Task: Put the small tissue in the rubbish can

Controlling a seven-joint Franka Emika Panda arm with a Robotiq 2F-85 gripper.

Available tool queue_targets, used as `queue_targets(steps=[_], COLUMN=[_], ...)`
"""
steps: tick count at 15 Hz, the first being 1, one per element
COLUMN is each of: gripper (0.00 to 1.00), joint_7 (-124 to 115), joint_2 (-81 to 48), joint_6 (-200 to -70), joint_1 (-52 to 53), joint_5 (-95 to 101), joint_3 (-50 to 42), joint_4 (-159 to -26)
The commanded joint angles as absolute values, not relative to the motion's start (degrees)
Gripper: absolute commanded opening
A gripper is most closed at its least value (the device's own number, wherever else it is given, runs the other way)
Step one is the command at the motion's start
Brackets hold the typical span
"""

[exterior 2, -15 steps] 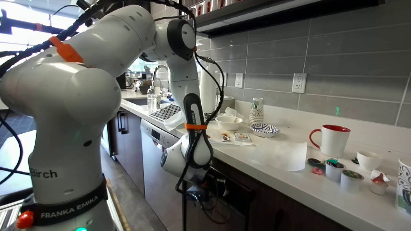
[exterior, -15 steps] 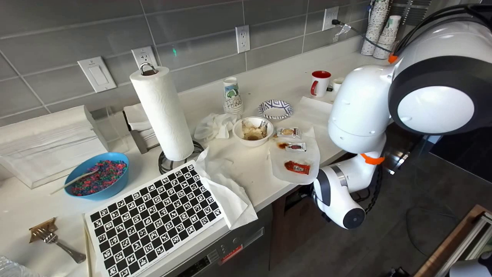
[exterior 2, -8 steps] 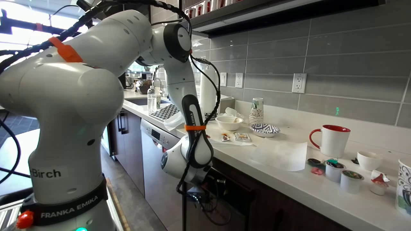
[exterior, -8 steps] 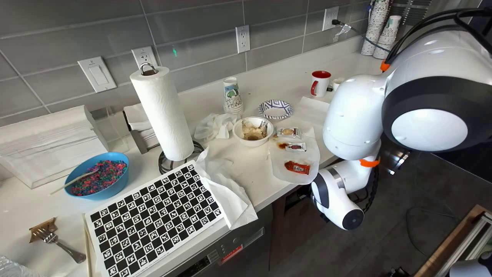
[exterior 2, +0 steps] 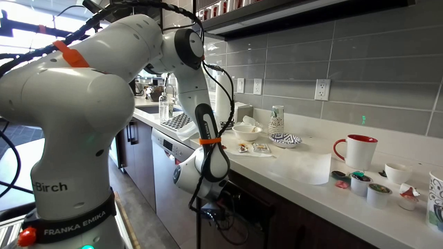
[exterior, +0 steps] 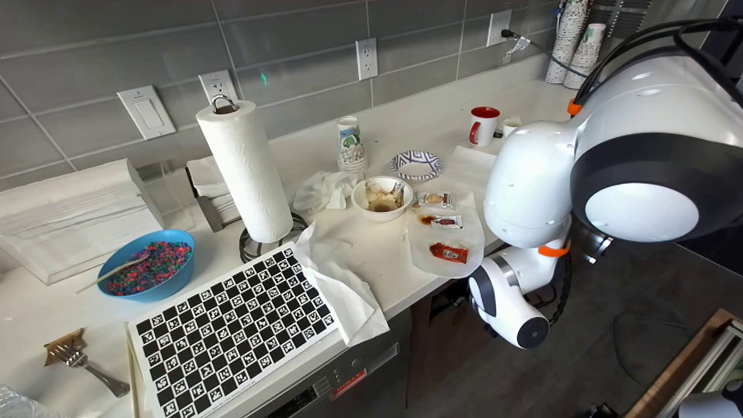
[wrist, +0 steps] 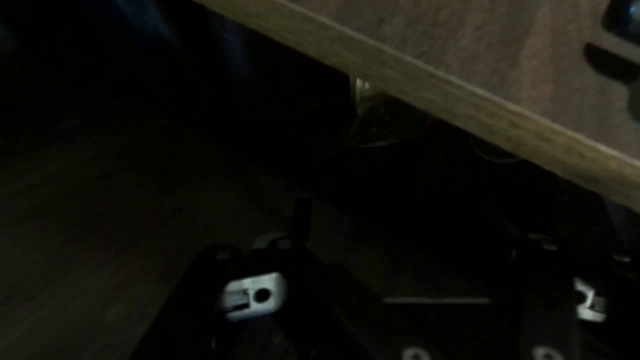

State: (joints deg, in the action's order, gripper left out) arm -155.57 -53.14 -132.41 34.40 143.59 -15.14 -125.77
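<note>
Upper parts of your arm (exterior: 545,186) have sunk since the earlier frame, its far end lower than the counter (exterior: 383,249). Down there it's too dark to make out the small tissue or the rubbish can, and the gripper (wrist: 410,227) looks spread, nothing visible in it. Lift carelessly and cling could drag the tissue out, or you could snag the wooden panel (wrist: 475,40).

Blue bowl (exterior: 174,285), seemingly brown panel (wrist: 450,45)
</note>
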Motion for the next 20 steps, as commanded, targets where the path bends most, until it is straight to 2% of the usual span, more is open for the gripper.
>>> queue_targets(steps=[1,13,14,15,17,18,19,20], gripper=[1.00,1.00,0.99,0.91,0.89,0.92,0.98,0.98], joint_7=[-156.11,-156.10,-156.11,-156.08,-155.99,-155.87,-147.81,-154.97], joint_2=[-51.36,-48.92,-48.24,-47.80,-47.06,-46.88,-43.89,-46.12], joint_6=[-134.26,-138.09,-138.58,-139.27,-140.11,-140.28,-135.19,-139.61], joint_1=[33.92,35.08,34.72,34.56,34.02,33.89,22.32,32.45], joint_5=[143.88,143.92,143.93,143.95,144.23,144.29,144.29,144.34], joint_3=[-16.29,-17.56,-17.36,-17.37,-17.31,-17.28,-7.81,-15.94], joint_4=[-125.05,-126.47,-126.81,-127.06,-127.52,-127.77,-129.15,-128.30])
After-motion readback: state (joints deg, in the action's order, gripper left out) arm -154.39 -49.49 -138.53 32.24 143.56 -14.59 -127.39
